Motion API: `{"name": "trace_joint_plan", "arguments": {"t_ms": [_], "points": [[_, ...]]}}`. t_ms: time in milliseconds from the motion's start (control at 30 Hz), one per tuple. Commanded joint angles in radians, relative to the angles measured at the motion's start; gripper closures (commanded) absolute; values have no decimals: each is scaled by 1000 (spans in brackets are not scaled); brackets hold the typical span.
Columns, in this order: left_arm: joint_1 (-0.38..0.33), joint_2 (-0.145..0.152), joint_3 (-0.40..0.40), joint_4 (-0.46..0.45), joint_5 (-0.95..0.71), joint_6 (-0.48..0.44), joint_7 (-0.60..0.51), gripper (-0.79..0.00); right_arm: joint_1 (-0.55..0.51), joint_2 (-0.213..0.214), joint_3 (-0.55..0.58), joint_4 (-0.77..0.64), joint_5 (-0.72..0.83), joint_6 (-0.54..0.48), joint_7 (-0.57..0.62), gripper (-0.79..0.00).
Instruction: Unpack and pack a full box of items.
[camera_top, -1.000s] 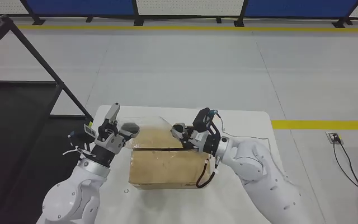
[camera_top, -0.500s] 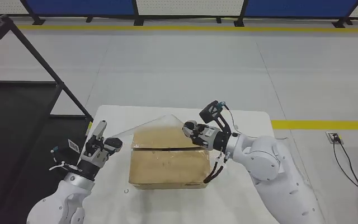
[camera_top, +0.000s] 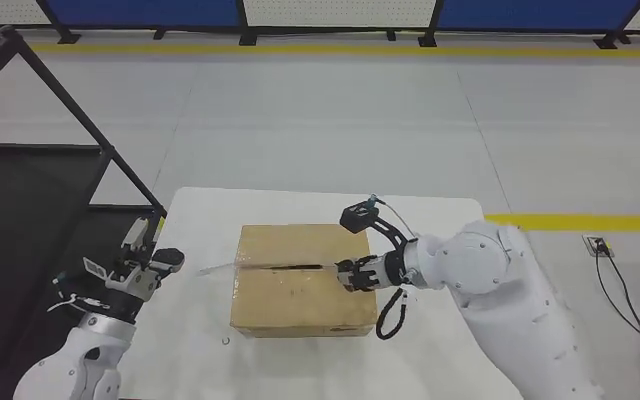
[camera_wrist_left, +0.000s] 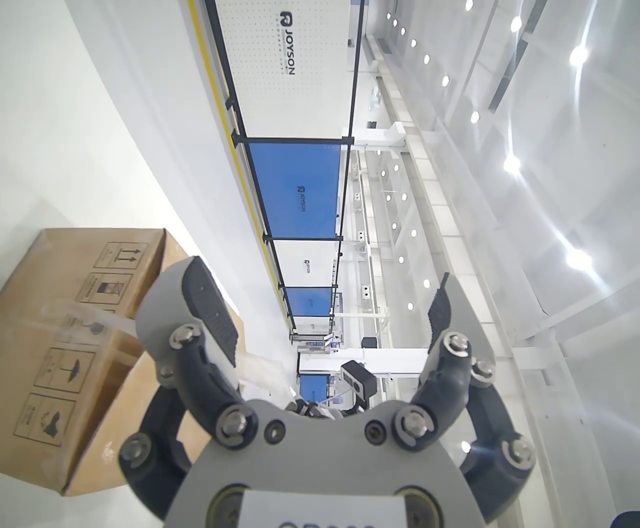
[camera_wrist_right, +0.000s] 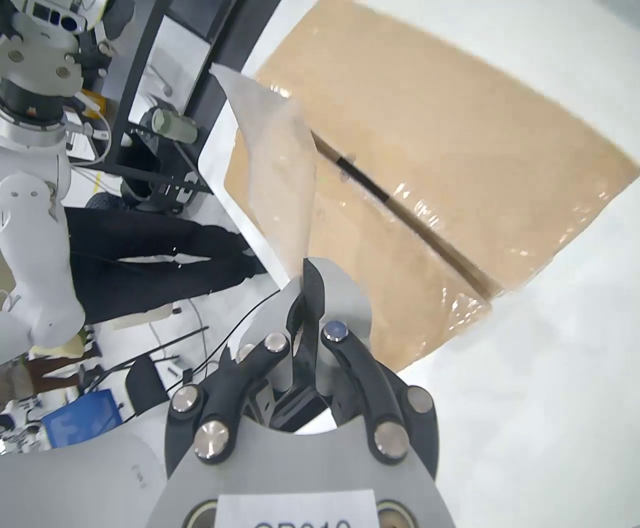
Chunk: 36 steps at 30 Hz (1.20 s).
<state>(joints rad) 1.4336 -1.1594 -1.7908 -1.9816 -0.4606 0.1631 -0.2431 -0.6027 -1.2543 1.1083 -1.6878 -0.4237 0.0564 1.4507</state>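
1. White rectangular table (camera_top: 430, 225): it bears the box at its middle.
2. Brown cardboard box (camera_top: 300, 300): the flaps lie shut, with a dark seam running left to right. It looks stiff, and probably weighty if full (a guess from the task). The flap edges along the seam seem the best hold.
3. Clear packing-tape strip (camera_wrist_right: 280, 165): it is lifted off the seam and trails left past the box's left edge. It looks light, limp and sticky, and likely to cling or fold on itself.
4. Right gripper (camera_wrist_right: 306, 270): clenched on the tape's right end, over the seam's right part.
5. Left gripper (camera_wrist_left: 322, 280): released and holding nothing, by the table's left edge, apart from the box.
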Motion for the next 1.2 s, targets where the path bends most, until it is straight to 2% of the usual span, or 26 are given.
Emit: {"name": "trace_joint_plan", "arguments": {"t_ms": [0, 233, 333, 633, 733, 900, 1167], "points": [[4, 0, -1, 9, 6, -8, 1, -785, -2, 0, 0, -1, -3, -1, -4, 0], [18, -4, 7, 59, 9, -41, 25, -785, -2, 0, 0, -1, -3, -1, -4, 0], [25, -6, -6, 82, -16, -50, 42, -785, -16, -2, -18, -15, -2, 1, -58, 0], [58, -11, -25, 145, -6, -91, 80, -785, 52, -19, -38, 15, 144, 156, -127, 0], [80, -9, -19, 172, 94, -141, 82, -785, 69, -21, -33, 29, 208, 208, -110, 0], [117, -7, 30, 249, 350, -320, 88, -785, 79, -17, -11, 45, 252, 285, -116, 0], [119, -7, 33, 255, 356, -326, 85, -785, 83, -16, -11, 53, 270, 304, -100, 0]]}}
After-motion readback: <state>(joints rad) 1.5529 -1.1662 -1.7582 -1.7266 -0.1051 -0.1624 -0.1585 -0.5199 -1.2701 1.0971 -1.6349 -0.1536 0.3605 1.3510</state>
